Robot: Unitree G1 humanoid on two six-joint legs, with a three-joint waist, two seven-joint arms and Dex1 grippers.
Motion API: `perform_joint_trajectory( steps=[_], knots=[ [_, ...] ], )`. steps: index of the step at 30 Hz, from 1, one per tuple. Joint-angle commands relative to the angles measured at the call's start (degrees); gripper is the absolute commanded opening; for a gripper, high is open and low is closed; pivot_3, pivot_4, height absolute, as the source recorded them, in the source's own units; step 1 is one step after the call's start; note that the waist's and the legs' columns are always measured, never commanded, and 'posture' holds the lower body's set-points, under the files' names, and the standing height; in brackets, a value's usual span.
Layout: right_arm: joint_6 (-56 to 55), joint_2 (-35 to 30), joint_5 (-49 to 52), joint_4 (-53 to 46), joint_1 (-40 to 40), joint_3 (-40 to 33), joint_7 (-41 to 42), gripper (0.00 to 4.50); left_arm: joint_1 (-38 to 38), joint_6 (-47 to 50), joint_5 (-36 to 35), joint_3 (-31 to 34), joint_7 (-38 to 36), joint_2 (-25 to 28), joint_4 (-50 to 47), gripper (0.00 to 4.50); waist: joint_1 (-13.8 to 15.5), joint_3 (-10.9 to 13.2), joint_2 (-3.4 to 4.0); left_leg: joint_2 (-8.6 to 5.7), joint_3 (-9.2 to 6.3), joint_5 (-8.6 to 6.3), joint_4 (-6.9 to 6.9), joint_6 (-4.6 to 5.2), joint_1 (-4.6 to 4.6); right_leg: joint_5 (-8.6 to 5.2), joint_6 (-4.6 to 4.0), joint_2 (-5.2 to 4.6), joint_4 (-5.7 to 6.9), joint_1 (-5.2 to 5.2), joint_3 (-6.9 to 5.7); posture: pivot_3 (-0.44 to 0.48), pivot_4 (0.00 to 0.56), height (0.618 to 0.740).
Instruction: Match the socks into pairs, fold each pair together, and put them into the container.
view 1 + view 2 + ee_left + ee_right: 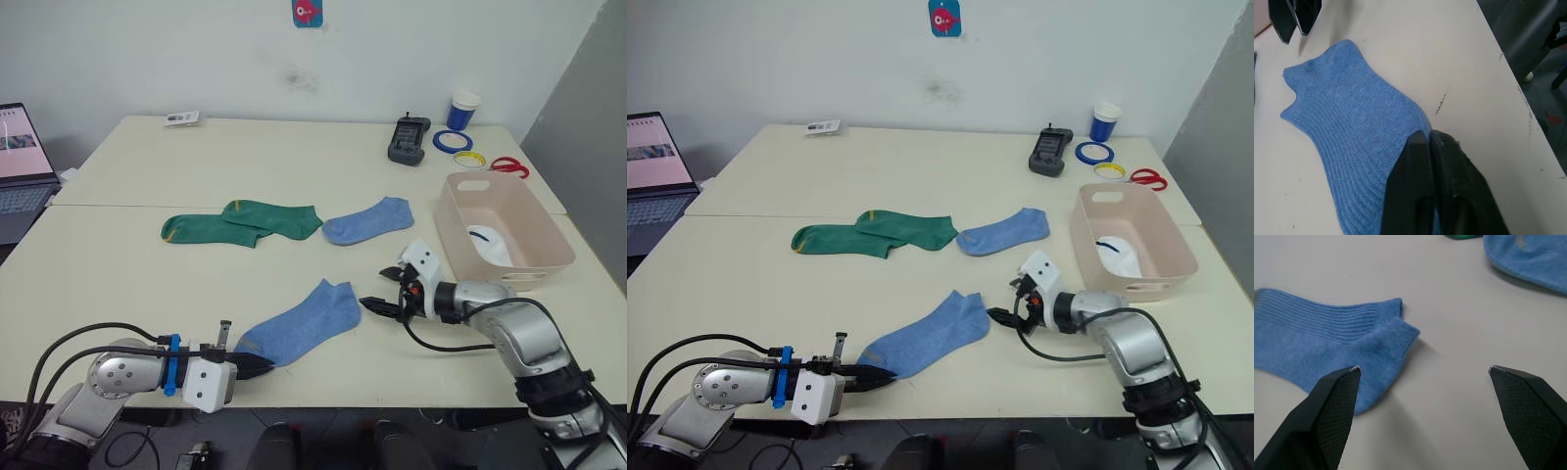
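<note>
Left gripper: your left two-fingered black gripper (257, 367) sits at 7 o'clock on the cream table (127, 274), fingers pressed together on the toe end of the near soft light blue ankle sock (302, 321).
Near blue sock: you see it lying flat at about 6 o'clock, running diagonally from the left gripper up toward the right gripper, cuff end nearest the right one.
Right gripper: your right black gripper (387, 289) is at 5 o'clock, fingers spread wide, holding nothing, just beside the cuff of that sock and not touching it.
Second blue sock: the other light blue ankle sock (368, 220) lies near table centre, toward 1 o'clock from the first, well apart from it.
Green socks: two green socks with yellow trim (240, 222) overlap each other at 11 o'clock from the near sock, touching the second blue sock's end.
Container: the pale pink rectangular plastic tub (534, 250) stands at 3 o'clock, something white with a dark mark (488, 243) inside; you cannot tell how many socks that is.
Far edge: a blue paper cup (462, 109), tape rings (453, 141) and red-handled scissors (506, 165) sit at 1 o'clock.
</note>
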Motion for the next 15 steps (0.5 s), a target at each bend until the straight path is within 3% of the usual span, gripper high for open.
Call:
perform_joint_trajectory(
  steps=[1, 8, 11, 12, 15],
  knots=[
    [2.65, 1.14, 1.15, 1.77, -2.53, 1.23, 0.81, 4.5, 1.38, 0.97, -2.6, 1.28, 0.61, 0.6, -2.92, 1.23, -0.03, 0.0, 0.0, 0.01, 0.0, 0.0, 0.0, 0.0, 0.0, 0.01, -0.01, 0.0, 0.0, 0.0, 0.0, 0.0, 0.15, 0.74],
    [5.56, 5.1, 2.68, 5.95, -5.34, 1.67, 1.57, 4.5, 10.47, 12.5, -15.02, 9.98, 1.93, 2.83, -11.01, 3.41, -0.37, 0.04, 0.06, 0.24, 0.04, 0.0, 0.0, 0.0, 0.01, 0.0, 0.0, 0.06, -0.01, -0.02, -0.02, 0.0, 0.15, 0.74],
    [5.16, 6.37, 2.79, 8.61, -6.73, 2.01, 1.94, 4.5, 15.14, 30.56, -27.18, 17.18, 9.2, 1.56, -15.48, 4.46, -0.53, 0.03, 0.04, 0.43, 0.04, 0.0, 0.01, 0.0, 0.01, -0.05, 0.07, 0.25, -0.03, -0.02, -0.03, 0.0, 0.15, 0.74],
    [4.87, 6.56, 2.71, 9.39, -7.06, 2.12, 2.16, 4.5, 16.39, 35.93, -29.76, 18.68, 10.38, 1.8, -15.97, 4.49, -0.73, 0.03, 0.04, 0.49, 0.05, 0.0, 0.01, 0.0, 0.02, -0.05, 0.07, 0.29, -0.03, -0.02, -0.01, 0.0, 0.15, 0.74],
    [4.97, 7.42, 3.27, 11.8, -8.14, 1.57, 2.61, 3.91, 19.84, 51.52, -37.9, 22.26, 11.89, 2.97, -16.63, 4.5, -1.24, 0.04, 0.06, 0.64, 0.04, 0.0, -0.01, 0.0, 0.11, -0.06, 0.08, 0.53, -0.01, -0.01, 0.02, 0.0, 0.15, 0.74]
  ],
)
